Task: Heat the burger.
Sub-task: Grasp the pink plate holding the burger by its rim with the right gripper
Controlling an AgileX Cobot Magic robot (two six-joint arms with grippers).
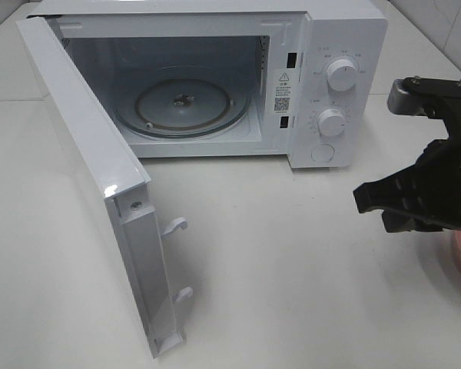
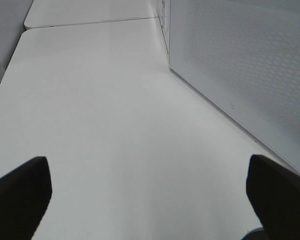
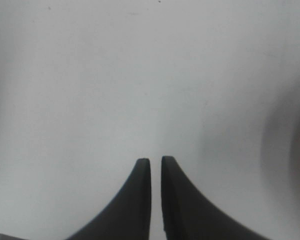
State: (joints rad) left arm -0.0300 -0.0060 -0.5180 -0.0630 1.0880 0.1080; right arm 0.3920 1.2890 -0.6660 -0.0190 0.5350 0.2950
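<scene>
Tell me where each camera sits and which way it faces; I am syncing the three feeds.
Exterior high: mounted above, facing down at the open microwave on the white table; the right gripper shows at right.
Left wrist: low over the table, looking along it past the door's outer face; the left gripper shows, open wide.
Right wrist: looking at bare table; its closed fingers show.
Shared: exterior and left wrist both show the door.

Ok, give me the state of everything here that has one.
Microwave door: swung fully open.
Turntable: bare, nothing on it.
Left gripper: fingers wide apart, empty.
Right gripper: fingers almost touching, holding nothing.
Burger: not in view.
</scene>
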